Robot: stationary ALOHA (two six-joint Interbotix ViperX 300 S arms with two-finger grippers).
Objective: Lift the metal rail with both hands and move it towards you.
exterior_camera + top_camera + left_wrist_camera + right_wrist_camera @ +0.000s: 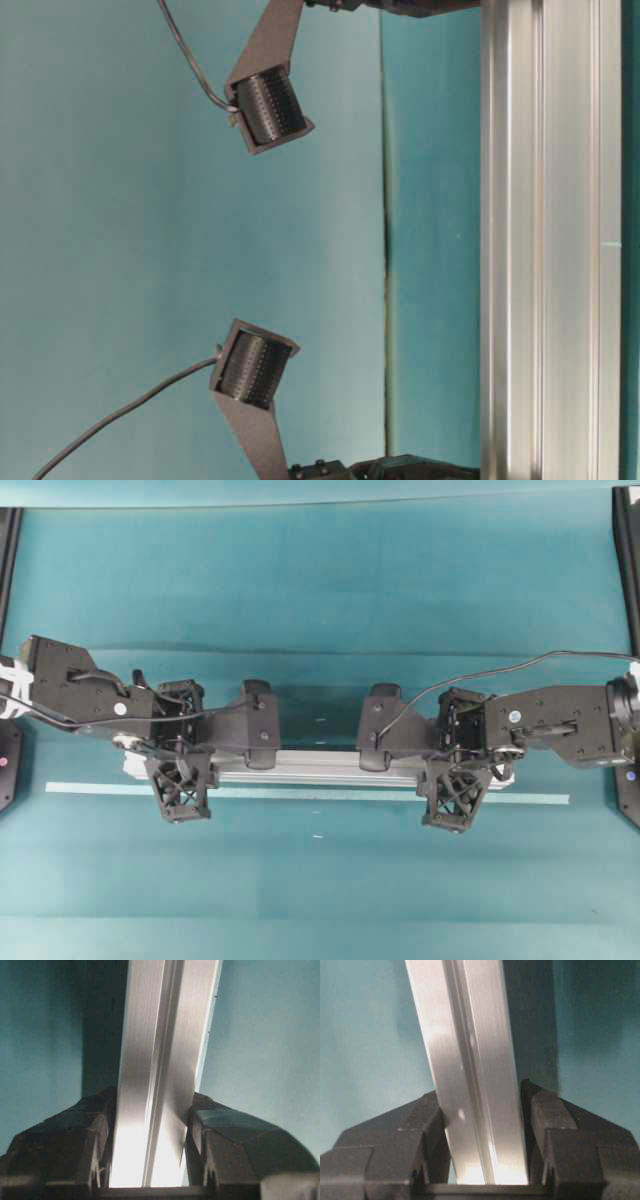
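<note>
Metal rail (330, 767) runs sideways across the middle of the teal table (320, 590), just above the pale tape strip (100, 788); left gripper (152, 1125) and right gripper (482, 1110) are each clamped on it near an end

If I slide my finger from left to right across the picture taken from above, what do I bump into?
Left gripper → bare middle of the metal rail → right gripper. Both grippers clamp the rail near its ends; the pale tape strip runs alongside underneath.
</note>
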